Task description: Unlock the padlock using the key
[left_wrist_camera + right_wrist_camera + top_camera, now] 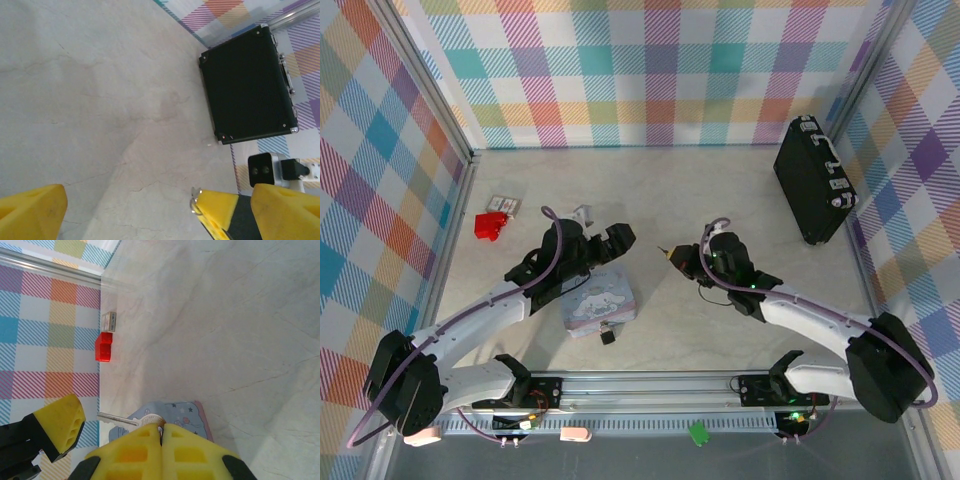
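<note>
The tiny black padlock (607,335) sits at the near edge of the pastel cartoon tin (600,300), on the table. My right gripper (161,428) is shut on the head of the slim grey key (118,418), whose blade points left, above the tin (192,416). From above, the right gripper (678,258) hovers right of the tin, well behind the padlock. My left gripper (617,238) is open and empty above the tin's far edge. In the left wrist view its fingers (31,212) stand wide apart, and the key's tip (195,200) pokes out of the right gripper's yellow fingers.
A large black case with silver latches (812,180) stands at the back right by the wall. A red plastic item (491,224) and a small box (503,204) lie at the left wall. A small grey camera sits on the arm behind the left gripper.
</note>
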### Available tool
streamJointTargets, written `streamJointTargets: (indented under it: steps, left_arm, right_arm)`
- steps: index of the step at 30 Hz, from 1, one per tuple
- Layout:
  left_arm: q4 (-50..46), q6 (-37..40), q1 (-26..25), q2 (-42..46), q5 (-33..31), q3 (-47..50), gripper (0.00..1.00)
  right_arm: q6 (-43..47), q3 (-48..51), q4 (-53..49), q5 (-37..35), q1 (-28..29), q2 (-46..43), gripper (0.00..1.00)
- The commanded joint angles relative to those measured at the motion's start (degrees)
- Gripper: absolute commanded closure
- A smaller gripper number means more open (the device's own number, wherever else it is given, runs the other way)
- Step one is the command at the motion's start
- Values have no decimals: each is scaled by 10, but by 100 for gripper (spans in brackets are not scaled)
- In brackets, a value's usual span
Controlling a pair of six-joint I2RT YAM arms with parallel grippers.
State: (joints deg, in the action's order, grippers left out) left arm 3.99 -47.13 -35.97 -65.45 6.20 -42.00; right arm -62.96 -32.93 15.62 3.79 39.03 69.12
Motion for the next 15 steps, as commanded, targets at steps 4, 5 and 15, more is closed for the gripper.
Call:
streamJointTargets:
  steps: [4, 5, 15]
  left_arm:
    - [31, 4, -5, -15, 34, -27, 14]
    - [29, 5, -5, -17, 35, -29, 16]
    - [28, 1, -5, -33, 49, -35, 37]
  right_arm:
    - [0, -50, 71, 19, 24, 42, 100]
    - [-1, -53, 77, 20, 28, 47, 100]
    - [5, -72, 90, 22, 47, 68, 100]
